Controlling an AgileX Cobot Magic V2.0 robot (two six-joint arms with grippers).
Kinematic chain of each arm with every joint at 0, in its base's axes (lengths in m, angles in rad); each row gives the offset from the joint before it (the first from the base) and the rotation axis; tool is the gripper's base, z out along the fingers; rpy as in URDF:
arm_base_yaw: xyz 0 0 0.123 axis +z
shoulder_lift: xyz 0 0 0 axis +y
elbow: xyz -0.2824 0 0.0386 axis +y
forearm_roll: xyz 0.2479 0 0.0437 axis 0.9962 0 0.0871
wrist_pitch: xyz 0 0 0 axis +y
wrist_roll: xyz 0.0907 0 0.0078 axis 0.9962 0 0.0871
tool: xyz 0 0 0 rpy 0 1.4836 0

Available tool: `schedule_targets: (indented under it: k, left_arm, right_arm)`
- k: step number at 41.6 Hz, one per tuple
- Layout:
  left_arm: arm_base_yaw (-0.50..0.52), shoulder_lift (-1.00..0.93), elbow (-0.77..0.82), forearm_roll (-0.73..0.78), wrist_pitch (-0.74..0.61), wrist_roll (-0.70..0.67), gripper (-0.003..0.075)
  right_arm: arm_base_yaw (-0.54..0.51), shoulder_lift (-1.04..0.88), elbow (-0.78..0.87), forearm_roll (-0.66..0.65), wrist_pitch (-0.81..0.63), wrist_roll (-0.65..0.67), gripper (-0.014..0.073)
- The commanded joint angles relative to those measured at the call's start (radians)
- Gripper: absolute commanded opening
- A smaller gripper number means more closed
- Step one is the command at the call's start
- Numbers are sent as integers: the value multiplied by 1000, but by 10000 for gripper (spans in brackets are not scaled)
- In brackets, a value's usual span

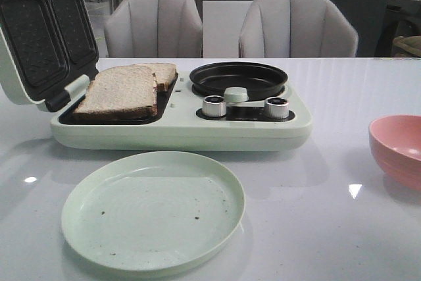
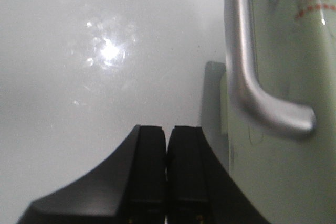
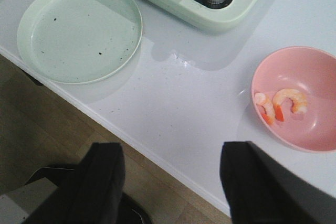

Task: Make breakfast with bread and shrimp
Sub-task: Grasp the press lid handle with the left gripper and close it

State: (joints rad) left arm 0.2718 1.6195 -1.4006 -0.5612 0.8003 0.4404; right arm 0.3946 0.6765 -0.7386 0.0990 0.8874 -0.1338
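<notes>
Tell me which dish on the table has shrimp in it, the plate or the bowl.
The pink bowl: two shrimp lie inside it. The green plate holds only dark crumbs.

From the front I can't see either of my arms at all, and the pink bowl (image 1: 398, 147) is chopped off by the right edge, so the shrimp (image 3: 281, 103) inside don't show there; only my right wrist view catches them. The rear bread slice (image 1: 160, 72) is mostly covered by the front one (image 1: 120, 92). The open lid (image 1: 41, 37) runs off the upper left corner. In my left wrist view the silver handle (image 2: 247, 72) is blurry and cut at the top. The plate's (image 1: 152, 210) dark specks are too small to identify.
</notes>
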Motion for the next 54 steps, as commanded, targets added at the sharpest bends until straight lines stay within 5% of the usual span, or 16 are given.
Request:
schedule_targets:
  k: [1, 18, 43, 54]
  left_arm:
    - [0, 14, -87, -72, -42, 4, 109]
    - [-73, 89, -136, -231, 8, 4, 109]
    - [-309, 85, -124, -209, 25, 38, 109]
    - [-485, -20, 6, -101, -52, 51, 109]
  right_arm:
    - [-6, -4, -24, 1, -63, -5, 508]
    - [-6, -4, -24, 1, -63, -5, 508]
    - [-6, -4, -24, 1, -63, -5, 508]
    - [-6, -4, -24, 1, -63, -5, 508]
